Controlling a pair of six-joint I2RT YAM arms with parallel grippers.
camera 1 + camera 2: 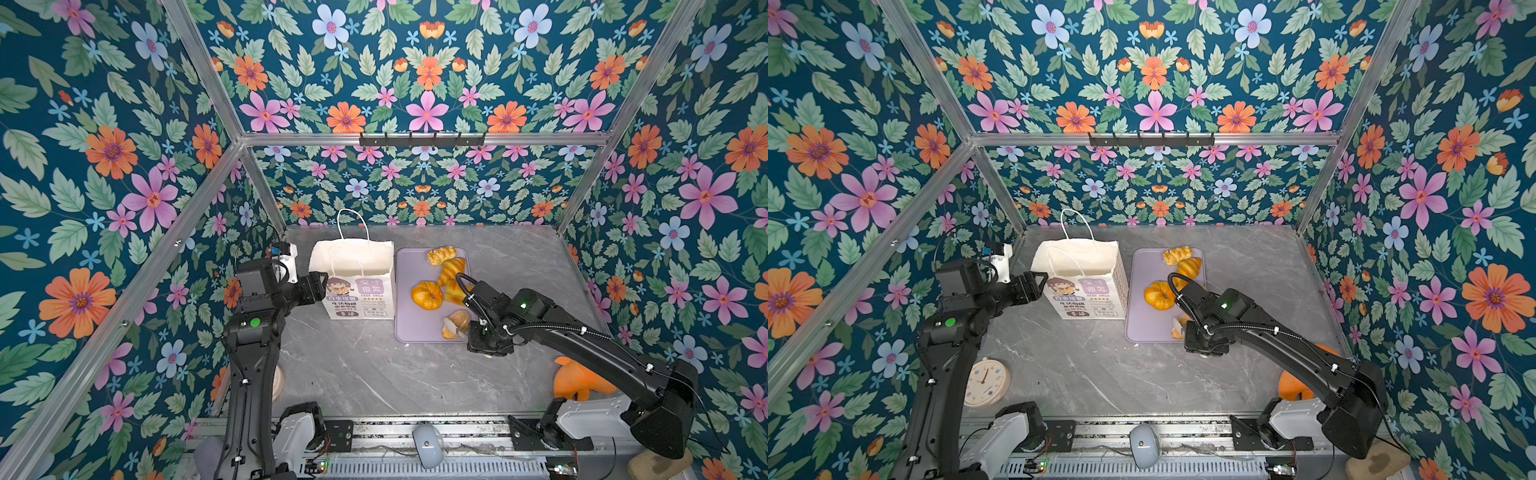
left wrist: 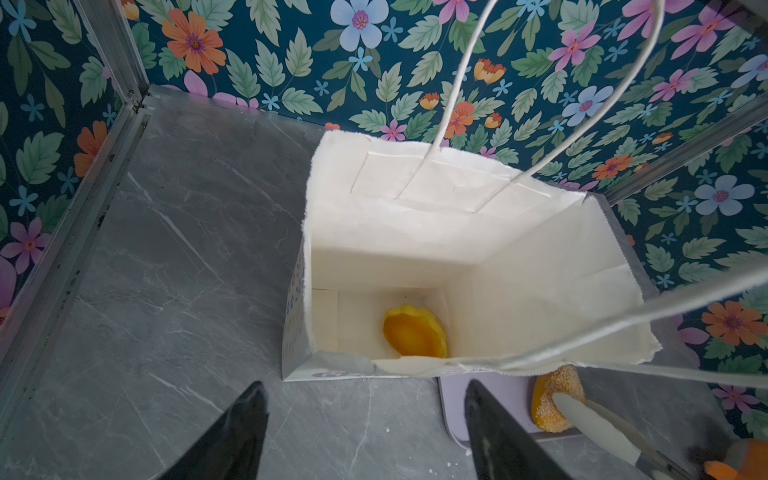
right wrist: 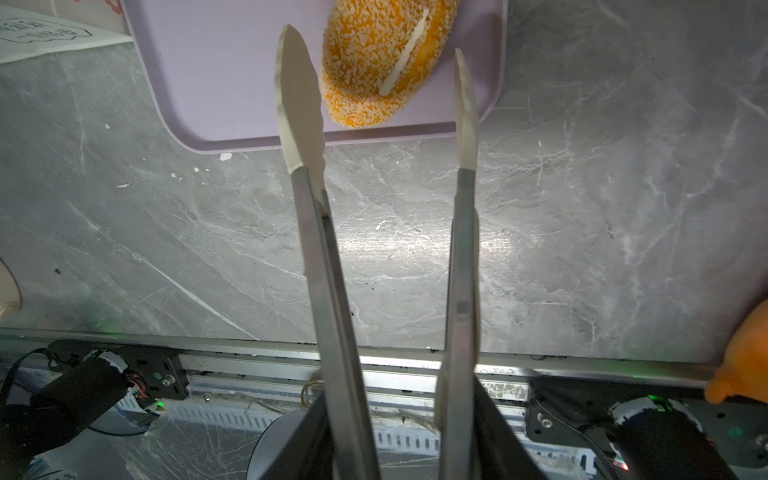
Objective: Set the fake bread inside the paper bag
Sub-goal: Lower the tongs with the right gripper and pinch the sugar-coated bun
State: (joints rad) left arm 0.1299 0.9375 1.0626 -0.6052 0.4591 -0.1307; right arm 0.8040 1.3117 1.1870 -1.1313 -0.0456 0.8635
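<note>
We see one yellow bread in the "KEEP SMILE" paper bag, crumbed roll on the lilac tray; left gripper gaping empty, right gripper clamping tongs.

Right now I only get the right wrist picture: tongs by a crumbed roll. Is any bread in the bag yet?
Observer: Yes. The left wrist view shows one yellow bread on the paper bag's floor.
Operator: Is more bread on the tray?
Observer: Both top views show a pumpkin bun, a croissant and a braided pastry there.
Operator: And the arm without the tongs?
Observer: The left gripper is open and empty beside the bag.
</note>
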